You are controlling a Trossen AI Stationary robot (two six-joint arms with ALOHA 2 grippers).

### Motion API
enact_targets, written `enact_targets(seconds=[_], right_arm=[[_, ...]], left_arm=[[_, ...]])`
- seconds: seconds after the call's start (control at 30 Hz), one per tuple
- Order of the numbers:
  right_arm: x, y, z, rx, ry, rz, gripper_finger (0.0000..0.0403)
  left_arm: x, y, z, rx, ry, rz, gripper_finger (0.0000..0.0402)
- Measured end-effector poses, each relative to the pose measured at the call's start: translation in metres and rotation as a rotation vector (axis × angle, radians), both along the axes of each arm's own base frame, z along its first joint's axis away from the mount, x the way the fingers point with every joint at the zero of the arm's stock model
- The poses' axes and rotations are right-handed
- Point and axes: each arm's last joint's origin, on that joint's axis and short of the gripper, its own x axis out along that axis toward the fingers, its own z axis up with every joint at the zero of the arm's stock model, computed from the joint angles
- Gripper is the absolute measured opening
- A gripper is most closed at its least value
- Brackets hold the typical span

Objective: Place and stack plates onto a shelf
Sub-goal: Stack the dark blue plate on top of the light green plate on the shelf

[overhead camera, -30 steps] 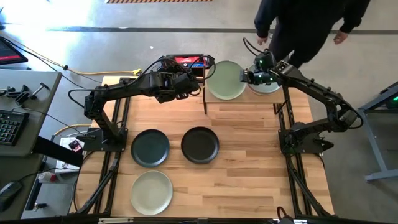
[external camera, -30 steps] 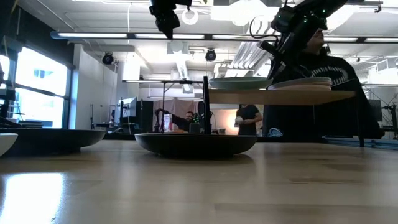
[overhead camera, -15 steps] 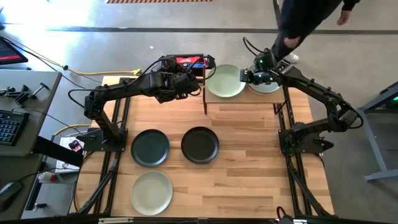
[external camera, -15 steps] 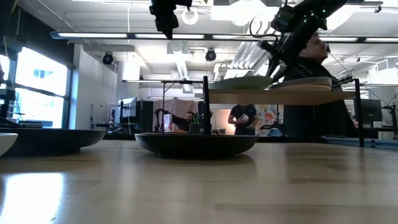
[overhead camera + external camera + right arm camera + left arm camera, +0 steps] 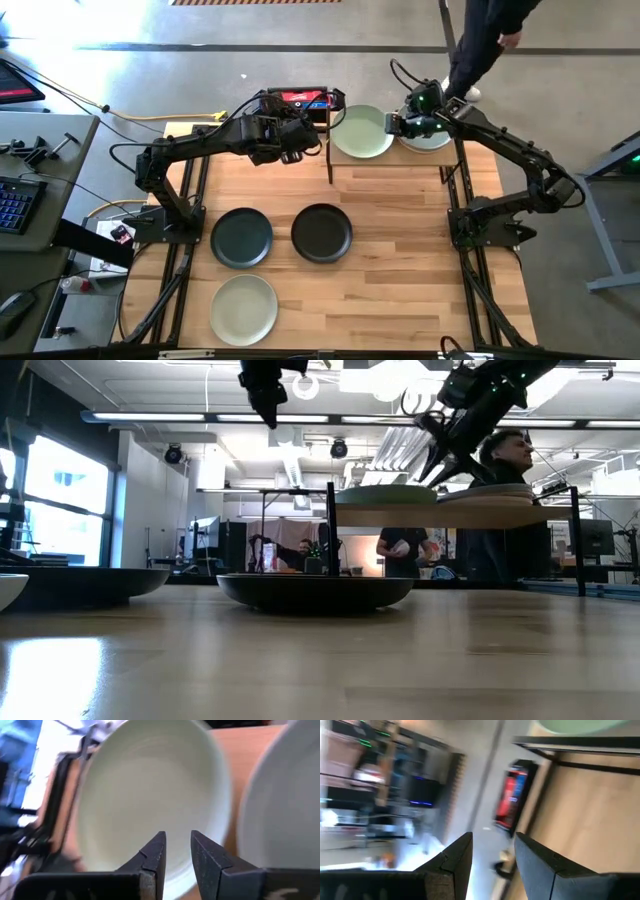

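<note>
A pale green plate [image 5: 362,131] lies level on the left half of the light-wood shelf [image 5: 400,166]; a small stack of pale plates [image 5: 430,138] sits on its right half. My right gripper [image 5: 393,124] hovers just above the green plate's right rim [image 5: 425,488], between the two, open and empty; its wrist view shows the plate [image 5: 150,785] beyond the fingers. My left gripper [image 5: 306,140] hangs high beside the shelf's left end, open and empty. A dark teal plate [image 5: 241,238], a black plate [image 5: 321,232] and a sage plate [image 5: 243,308] rest on the table.
The shelf stands on thin black legs [image 5: 330,150] at the table's far edge. A red box [image 5: 305,99] lies behind my left gripper. A person [image 5: 490,40] stands beyond the far edge, behind the shelf. Bare wood lies right of the black plate [image 5: 420,260].
Half a second ago the green plate on the shelf was tilted with its right rim raised at my right gripper; it now lies level, and the gripper has risen slightly clear of the rim. The person behind the table has moved.
</note>
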Motion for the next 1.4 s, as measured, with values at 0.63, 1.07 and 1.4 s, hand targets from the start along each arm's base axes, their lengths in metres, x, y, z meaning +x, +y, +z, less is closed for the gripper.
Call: enact_targets(seconds=[0.63, 1.07, 1.4], right_arm=[[0.022, 0.104, 0.028, 0.06, -0.112, 0.559, 0.0067], [0.04, 0.145, 0.022, -0.034, 0.01, 0.604, 0.0067], [0.058, 0.158, 0.007, -0.042, 0.078, 0.654, 0.0088]], left_arm=[[-0.025, -0.031, -0.025, -0.578, -0.066, 0.274, 0.0135], [-0.028, -0.065, -0.07, -0.697, 0.029, 0.369, 0.0135], [-0.04, -0.084, -0.109, -0.684, 0.144, 0.457, 0.0135]])
